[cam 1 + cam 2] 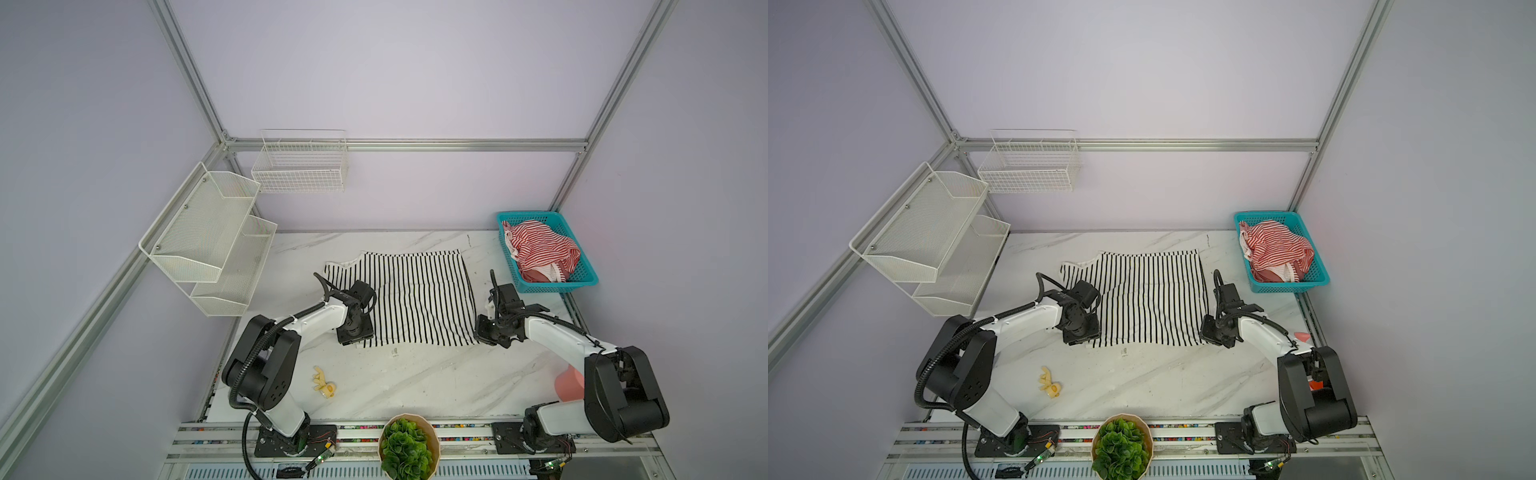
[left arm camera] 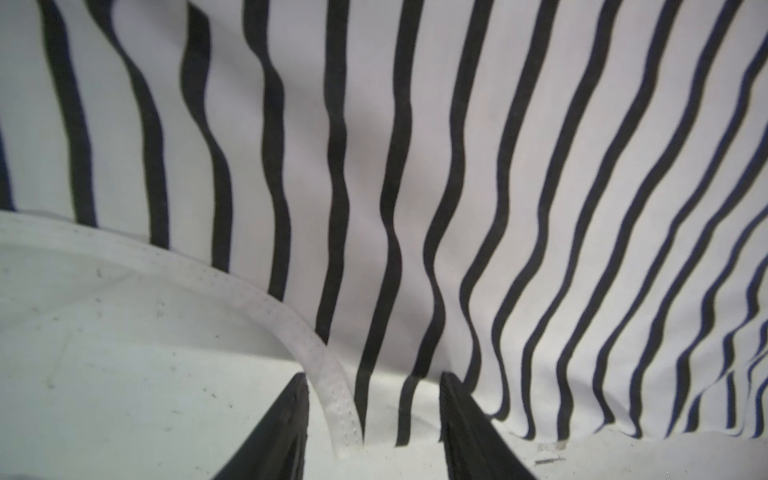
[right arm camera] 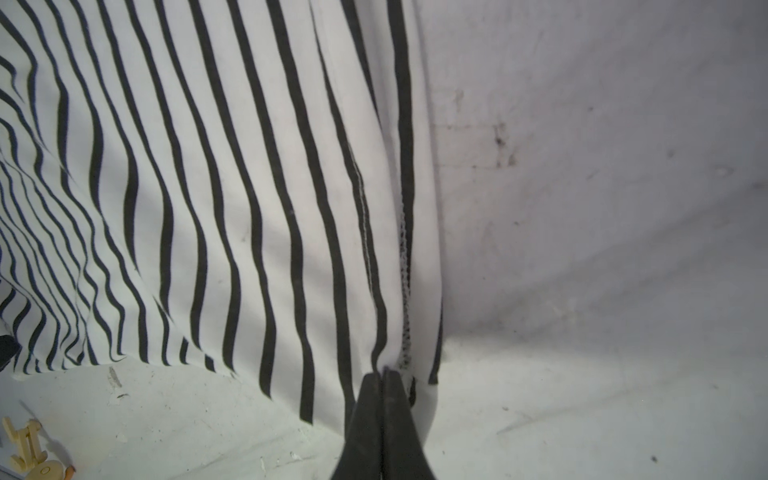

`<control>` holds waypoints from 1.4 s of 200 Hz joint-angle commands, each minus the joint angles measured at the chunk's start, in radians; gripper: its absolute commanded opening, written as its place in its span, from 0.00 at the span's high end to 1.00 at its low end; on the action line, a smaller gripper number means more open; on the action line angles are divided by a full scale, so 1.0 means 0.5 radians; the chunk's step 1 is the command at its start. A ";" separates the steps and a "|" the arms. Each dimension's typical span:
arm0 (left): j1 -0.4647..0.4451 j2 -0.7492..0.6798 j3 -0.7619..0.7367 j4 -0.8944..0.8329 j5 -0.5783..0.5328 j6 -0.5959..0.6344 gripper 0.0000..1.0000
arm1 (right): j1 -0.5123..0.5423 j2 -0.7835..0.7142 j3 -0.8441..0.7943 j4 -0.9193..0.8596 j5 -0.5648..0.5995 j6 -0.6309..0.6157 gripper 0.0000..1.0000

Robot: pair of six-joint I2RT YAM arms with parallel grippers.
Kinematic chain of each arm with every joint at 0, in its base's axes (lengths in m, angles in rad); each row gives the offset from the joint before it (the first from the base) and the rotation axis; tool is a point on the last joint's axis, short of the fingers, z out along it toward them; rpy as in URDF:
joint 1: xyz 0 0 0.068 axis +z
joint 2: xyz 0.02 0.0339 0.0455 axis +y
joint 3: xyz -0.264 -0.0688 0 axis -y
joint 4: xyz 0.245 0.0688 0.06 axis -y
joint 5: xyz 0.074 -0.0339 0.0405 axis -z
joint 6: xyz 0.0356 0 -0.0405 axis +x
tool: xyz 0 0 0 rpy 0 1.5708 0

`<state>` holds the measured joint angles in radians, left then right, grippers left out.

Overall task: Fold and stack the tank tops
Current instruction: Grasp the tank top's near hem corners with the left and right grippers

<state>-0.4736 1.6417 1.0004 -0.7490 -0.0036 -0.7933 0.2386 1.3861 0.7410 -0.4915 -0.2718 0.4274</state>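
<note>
Three lilac walls (image 1: pixel 415 83), marble table (image 1: pixel 415 386); right gripper (image 3: pixel 382 374) pinches the black-and-white tank top (image 1: pixel 415 299), left gripper (image 2: pixel 374 376) gapes over its hem.

Teal basket (image 1: pixel 557 286), potted plant (image 1: pixel 406 451)

No text, label, brand, number or sign is legible in any view. A small pale scrap (image 1: pixel 394 352) just in front of the black-and-white top (image 1: pixel 415 299) is too small to read.
</note>
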 commanded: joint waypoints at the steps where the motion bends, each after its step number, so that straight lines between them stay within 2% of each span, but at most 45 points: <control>1: 0.004 -0.030 0.030 0.017 0.038 -0.024 0.52 | 0.005 -0.101 -0.005 -0.075 0.068 0.046 1.00; 33: -0.001 -0.106 -0.066 0.016 0.071 -0.056 0.53 | 0.006 -0.166 -0.021 -0.079 0.090 0.077 1.00; 89: -0.001 -0.136 -0.159 0.019 0.113 -0.082 0.65 | 0.004 -0.185 -0.036 -0.078 0.094 0.083 1.00; 167: -0.007 -0.058 -0.209 0.100 0.129 -0.100 0.67 | 0.005 -0.224 -0.067 -0.066 0.091 0.104 1.00; 187: -0.005 -0.034 -0.224 0.144 0.148 -0.116 0.74 | 0.004 -0.235 -0.073 -0.065 0.086 0.108 1.00; 223: -0.005 -0.072 -0.237 0.141 0.154 -0.112 1.00 | 0.004 -0.259 -0.066 -0.074 0.078 0.108 1.00; 280: 0.001 -0.264 -0.071 -0.054 0.067 -0.030 1.00 | 0.003 -0.339 0.029 -0.138 0.124 0.154 1.00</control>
<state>-0.4736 1.5757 0.9173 -0.7143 0.0593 -0.8440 0.2386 1.2388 0.7177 -0.5159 -0.2417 0.4831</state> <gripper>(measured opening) 0.048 0.041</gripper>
